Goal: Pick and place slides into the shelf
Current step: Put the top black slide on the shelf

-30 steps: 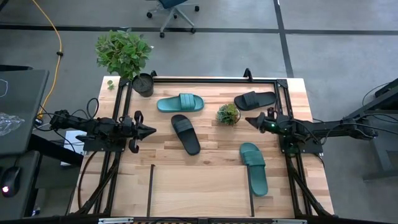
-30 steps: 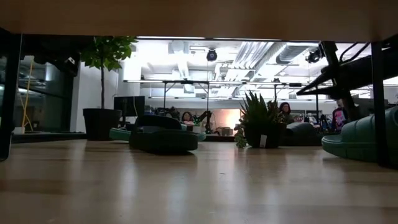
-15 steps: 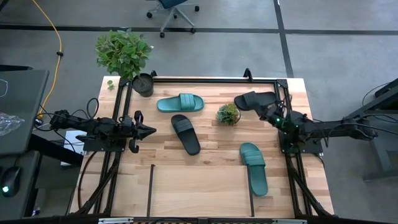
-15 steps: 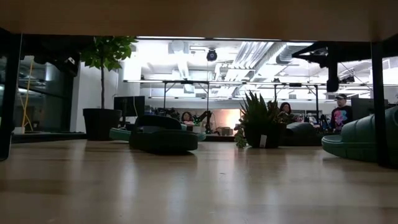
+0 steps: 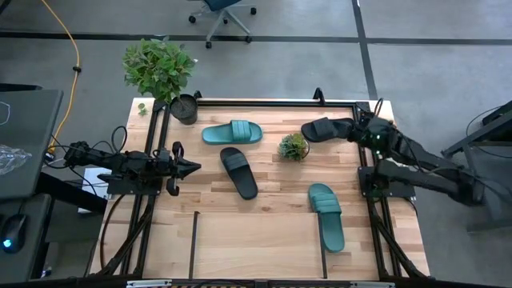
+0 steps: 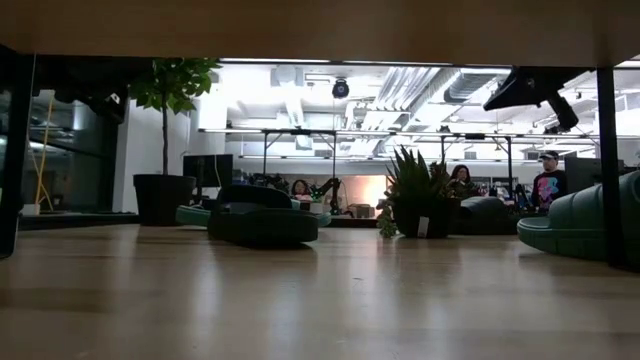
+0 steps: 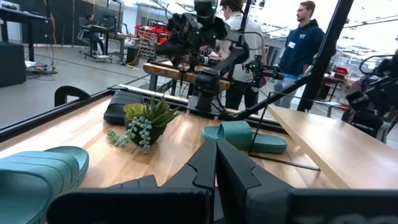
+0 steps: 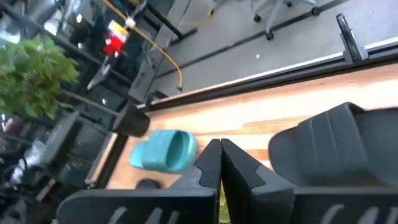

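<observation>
Four slides lie sole-down on the wooden table: a teal one and a black one at the middle, a black one at the far right, and a teal one at the near right. The shelf is the bay between thin black rods at the near edge. My right gripper is shut and raised above the table, just right of the far-right black slide; it touches nothing. At the left edge my left gripper waits level, also shut.
A small potted plant stands between the slides. A large leafy plant and a dark pot are at the far left corner. Black frame rods edge the table. People stand beyond the table.
My right gripper has risen and swung from beside the small plant toward the table's far right corner, next to the black slide. It rolled at the wrist on the way and stayed shut. No slide has moved.
</observation>
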Controlling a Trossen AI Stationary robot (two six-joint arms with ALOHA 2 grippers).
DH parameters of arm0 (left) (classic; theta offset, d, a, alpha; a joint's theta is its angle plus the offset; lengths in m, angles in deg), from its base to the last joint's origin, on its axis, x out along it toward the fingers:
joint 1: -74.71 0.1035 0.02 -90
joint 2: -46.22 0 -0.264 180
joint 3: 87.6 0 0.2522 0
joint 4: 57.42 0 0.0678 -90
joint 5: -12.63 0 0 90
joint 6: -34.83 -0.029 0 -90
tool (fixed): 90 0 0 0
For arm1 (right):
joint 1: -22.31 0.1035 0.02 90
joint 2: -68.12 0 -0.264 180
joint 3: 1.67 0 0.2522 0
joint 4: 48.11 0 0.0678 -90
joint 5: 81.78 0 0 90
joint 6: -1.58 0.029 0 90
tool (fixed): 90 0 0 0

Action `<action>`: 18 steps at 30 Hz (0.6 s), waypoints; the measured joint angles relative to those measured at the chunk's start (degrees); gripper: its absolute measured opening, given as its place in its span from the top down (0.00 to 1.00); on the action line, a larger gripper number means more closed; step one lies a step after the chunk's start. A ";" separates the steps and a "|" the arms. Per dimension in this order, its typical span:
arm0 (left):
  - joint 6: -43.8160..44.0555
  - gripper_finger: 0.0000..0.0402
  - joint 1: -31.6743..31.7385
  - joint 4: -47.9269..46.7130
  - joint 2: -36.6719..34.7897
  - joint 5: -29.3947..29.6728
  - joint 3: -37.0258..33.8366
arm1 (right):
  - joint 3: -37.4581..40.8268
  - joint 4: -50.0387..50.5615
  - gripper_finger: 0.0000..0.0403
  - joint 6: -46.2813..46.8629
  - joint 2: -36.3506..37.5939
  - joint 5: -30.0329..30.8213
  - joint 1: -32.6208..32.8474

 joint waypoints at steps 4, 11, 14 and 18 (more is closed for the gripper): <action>0.15 1.00 0.00 0.02 0.00 0.02 -0.01 | 0.51 0.04 1.00 -1.75 -0.32 -10.89 -9.26; 0.15 1.00 0.00 0.04 0.00 0.11 -0.01 | 0.88 -0.08 0.91 -6.25 -6.02 -26.10 -23.71; 0.15 1.00 0.00 0.04 -0.02 0.13 -0.02 | 0.89 -0.18 0.84 -8.11 -10.42 -31.51 -29.07; 0.17 1.00 0.00 0.05 0.00 0.13 0.00 | 0.93 -0.63 0.76 -11.39 -17.61 -37.41 -34.67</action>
